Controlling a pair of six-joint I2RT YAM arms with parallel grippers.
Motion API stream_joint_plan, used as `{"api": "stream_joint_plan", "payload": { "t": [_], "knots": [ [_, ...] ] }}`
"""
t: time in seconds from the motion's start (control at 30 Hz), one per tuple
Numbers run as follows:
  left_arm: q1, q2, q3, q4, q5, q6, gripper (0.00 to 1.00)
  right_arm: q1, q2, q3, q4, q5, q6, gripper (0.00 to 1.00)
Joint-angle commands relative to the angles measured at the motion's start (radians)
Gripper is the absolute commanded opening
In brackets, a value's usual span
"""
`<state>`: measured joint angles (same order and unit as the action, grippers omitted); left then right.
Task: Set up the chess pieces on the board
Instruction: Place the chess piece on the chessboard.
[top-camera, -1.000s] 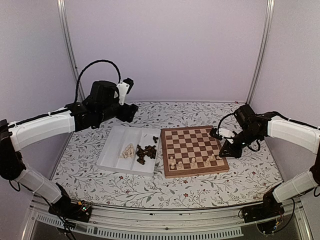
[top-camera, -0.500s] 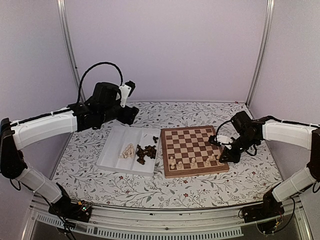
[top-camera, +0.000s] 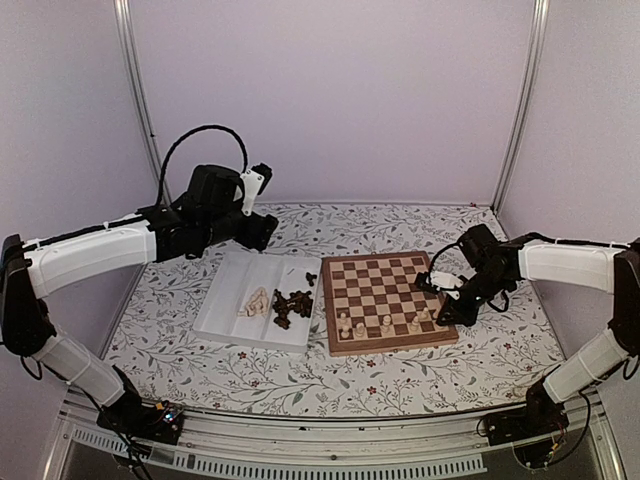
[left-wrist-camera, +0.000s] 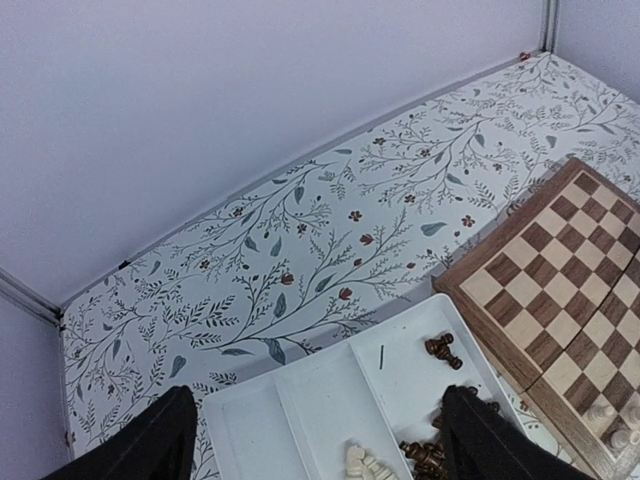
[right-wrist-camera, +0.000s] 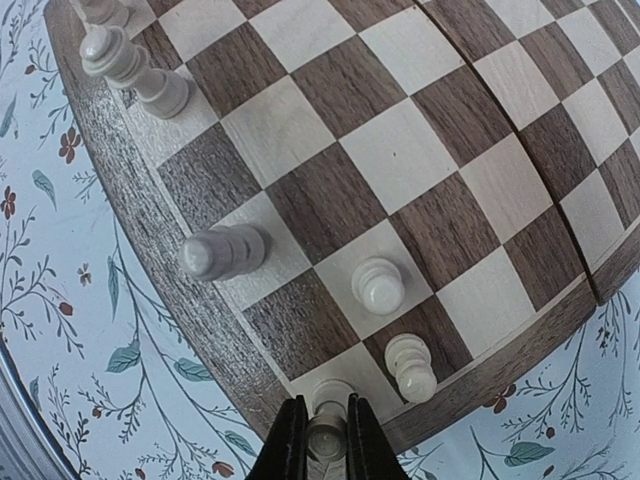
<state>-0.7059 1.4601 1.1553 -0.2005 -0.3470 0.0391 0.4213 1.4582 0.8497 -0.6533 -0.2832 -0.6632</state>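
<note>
Right wrist view: the right claw (right-wrist-camera: 320, 445) is gripping a cream piece (right-wrist-camera: 330, 397) that is standing on a corner square of the board (right-wrist-camera: 400, 160), near other cream pieces (right-wrist-camera: 380, 285). The left claw (left-wrist-camera: 315, 445) is hanging wide open and empty over the white tray (left-wrist-camera: 300, 400) of loose pieces (left-wrist-camera: 425, 458) on the tabletop (left-wrist-camera: 300, 240).

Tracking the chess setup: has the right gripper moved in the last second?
Yes. Seen from above, the right gripper, shut on a cream chess piece, has moved down onto the chessboard's near right corner.
</note>
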Motion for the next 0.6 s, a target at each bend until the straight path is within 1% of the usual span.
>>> {"api": "stream_joint_plan", "payload": {
  "t": [0.0,0.13,0.3,0.47,0.57],
  "knots": [
    [-0.001,0.011,0.03,-0.003,0.004,0.012,0.86,-0.01,0.021,-0.008,0.027,0.009,-0.002,0.1],
    [-0.003,0.014,0.031,-0.004,0.005,0.013,0.86,-0.012,0.02,-0.008,0.026,0.014,0.003,0.17],
    [-0.003,0.017,0.034,-0.008,0.005,0.014,0.86,-0.013,-0.007,0.0,0.002,0.017,0.008,0.27],
    [-0.008,0.02,0.04,-0.03,0.0,-0.004,0.86,-0.013,-0.056,0.061,-0.082,-0.026,0.019,0.33],
    [-0.029,0.032,0.075,-0.108,-0.034,-0.035,0.85,-0.012,-0.088,0.102,-0.148,-0.069,0.026,0.35]
  ]
}}
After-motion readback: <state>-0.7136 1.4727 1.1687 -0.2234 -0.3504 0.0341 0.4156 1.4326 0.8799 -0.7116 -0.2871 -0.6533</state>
